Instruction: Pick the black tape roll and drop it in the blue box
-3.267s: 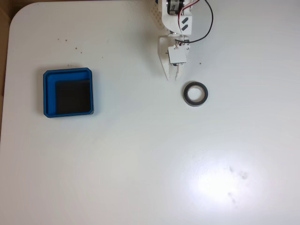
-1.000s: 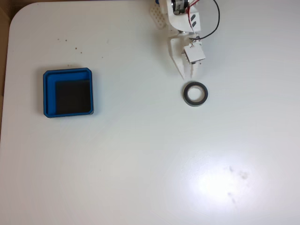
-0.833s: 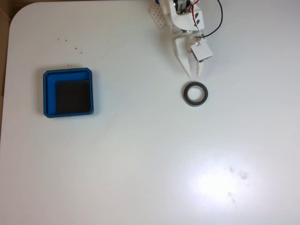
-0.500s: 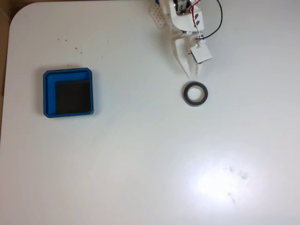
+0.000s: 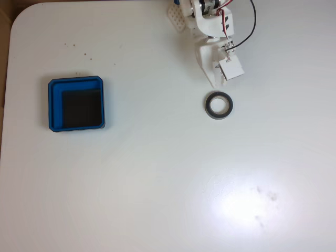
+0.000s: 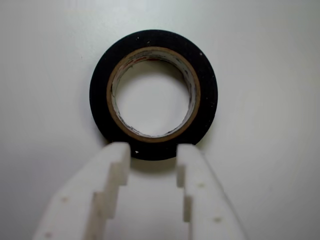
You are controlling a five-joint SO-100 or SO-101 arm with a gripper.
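While the small black tape roll with its tan inner rim lies flat on the white table, the shallow bright-blue plastic box sits well left of it, only its black floor inside. White two-finger gripper just above roll, jaws apart, tips overlapping its near edge; contact unclear. Arm cut off by frame top.

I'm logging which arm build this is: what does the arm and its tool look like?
The arm is white printed plastic, with red and black cables looping off its side. A boxy white motor block sits on the wrist. The tool has two white fingers with stepped, notched inner edges and blunt tips. No markings visible.
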